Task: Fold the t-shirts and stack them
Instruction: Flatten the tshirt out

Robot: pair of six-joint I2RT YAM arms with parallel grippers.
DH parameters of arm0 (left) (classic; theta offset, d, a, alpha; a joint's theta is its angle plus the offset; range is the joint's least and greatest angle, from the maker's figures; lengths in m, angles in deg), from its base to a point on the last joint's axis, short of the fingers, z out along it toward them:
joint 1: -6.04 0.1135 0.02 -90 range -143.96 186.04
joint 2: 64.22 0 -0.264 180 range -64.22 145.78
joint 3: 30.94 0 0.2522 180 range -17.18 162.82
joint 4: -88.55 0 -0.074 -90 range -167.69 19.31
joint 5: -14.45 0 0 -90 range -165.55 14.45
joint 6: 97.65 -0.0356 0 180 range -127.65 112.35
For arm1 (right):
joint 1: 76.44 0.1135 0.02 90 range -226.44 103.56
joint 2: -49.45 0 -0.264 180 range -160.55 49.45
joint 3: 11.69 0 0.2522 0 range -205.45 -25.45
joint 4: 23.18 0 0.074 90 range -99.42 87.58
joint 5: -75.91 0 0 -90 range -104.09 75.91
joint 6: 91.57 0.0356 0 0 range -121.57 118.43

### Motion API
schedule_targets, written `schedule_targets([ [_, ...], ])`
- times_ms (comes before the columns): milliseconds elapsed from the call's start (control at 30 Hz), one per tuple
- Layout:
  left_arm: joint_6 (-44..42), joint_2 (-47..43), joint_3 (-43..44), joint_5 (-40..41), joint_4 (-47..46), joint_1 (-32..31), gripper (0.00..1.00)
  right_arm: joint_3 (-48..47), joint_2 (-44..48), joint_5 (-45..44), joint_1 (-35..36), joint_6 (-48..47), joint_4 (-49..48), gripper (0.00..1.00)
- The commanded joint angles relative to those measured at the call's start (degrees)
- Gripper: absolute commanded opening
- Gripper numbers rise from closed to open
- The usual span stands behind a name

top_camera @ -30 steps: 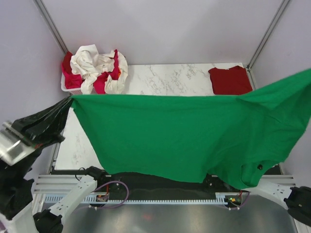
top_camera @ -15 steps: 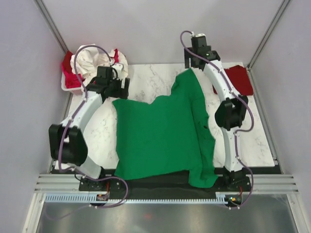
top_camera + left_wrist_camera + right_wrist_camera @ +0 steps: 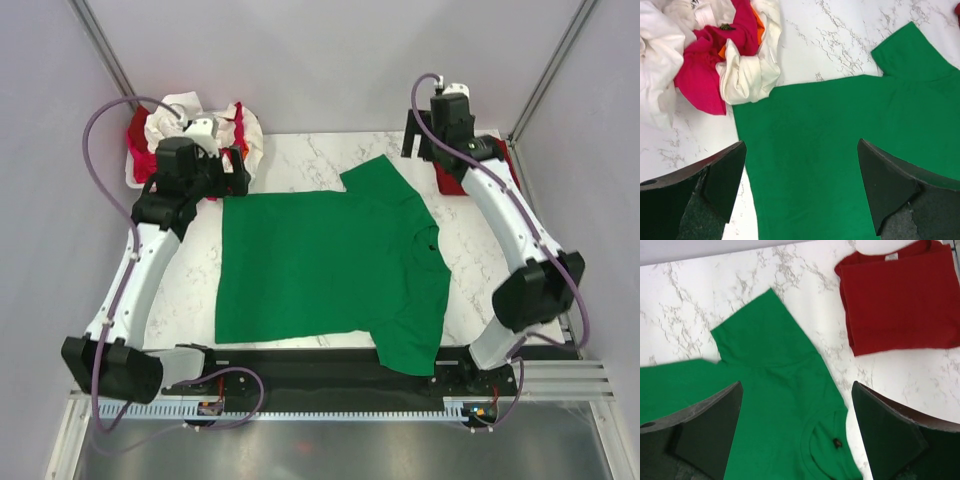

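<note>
In the middle of the marble table (image 3: 330, 155) the green t-shirt (image 3: 330, 265) lies spread face-up and fairly flat. Its collar (image 3: 428, 240) points to 3 o'clock and its hem to 9 o'clock. The far sleeve (image 3: 375, 180) sticks out toward 12 o'clock, while the near sleeve (image 3: 410, 345) droops off the table's near edge at about 5 o'clock.

The left gripper (image 3: 801, 150) hangs over the hem's far corner at 10 o'clock, jaws spread wide with nothing between them. The right gripper (image 3: 797, 390) hangs at 1 o'clock above the far sleeve, equally wide and equally empty.

A dark red t-shirt (image 3: 897, 302) sits folded at 2 o'clock. The cream-white shirt (image 3: 747, 75) and pinkish red shirt (image 3: 700, 80) are heaped in the basket (image 3: 128, 178) at 10 o'clock.

To my eye the spreading is done and the first fold is what comes next. To do it well, I would have both grippers come down together. One should pinch the far hem corner and the other the shoulder by the far sleeve, each taking only the green cloth and not the marble. Lifting just enough to clear the table and carrying that long edge toward 6 o'clock in step should keep the crease straight from collar to hem.

The hanging near side wants drawing back onto the table, or its weight may drag the shirt askew. The left pinch must also keep clear of the cream-white cloth, which lies just beside the hem corner.
</note>
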Motion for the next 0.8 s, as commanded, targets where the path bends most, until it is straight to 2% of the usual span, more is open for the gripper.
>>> schedule_targets([
  [0,6.16,-2.32,-8.58,-0.21,-0.73,-0.06,1.0,13.85,6.73,4.43,-0.66,3.45,-8.48,0.98],
  [33,8.17,-2.76,-10.27,-0.64,-1.17,0.03,1.0,19.71,7.89,9.67,-0.74,3.97,-10.08,0.98],
  [100,10.29,-3.82,-14.84,-4.13,-2.58,-0.06,0.98,26.15,9.3,14.53,-0.66,6.26,-13.59,0.98],
  [133,12.65,-4.34,-16.16,-5.46,-2.84,-0.14,0.97,28.01,9.48,19.69,-0.74,6.61,-14.39,0.98],
  [200,14.94,-7.23,-22.21,-6.27,-4.07,-3.29,0.95,33.88,10.88,22.19,-0.74,8.71,-17.11,0.98],
  [333,19.07,-13.3,-28.46,-5.65,-3.37,-7.52,0.95,42.24,14.57,22.82,-0.57,9.87,-20.81,0.98],
  [400,20.84,-15.41,-32.68,-6.01,-2.85,-8.84,0.96,44.2,15.46,24.31,-0.57,9.7,-24.05,0.98],
  [533,22.34,-19.72,-37.0,-6.01,-2.58,-11.83,0.96,38.86,9.85,25.62,-0.48,9.95,-26.26,0.98],
  [567,22.34,-20.16,-37.79,-6.01,-2.58,-12.01,0.96,36.75,5.74,26.33,-0.48,10.13,-26.35,0.98],
  [700,23.73,-22.71,-35.87,-5.57,-2.41,-12.19,0.96,24.29,-4.54,30.37,-0.48,12.41,-26.79,0.97],
  [767,21.73,-24.73,-33.51,-7.32,2.07,-12.19,0.99,20.93,-10.34,31.69,-0.39,13.03,-27.67,0.95],
])
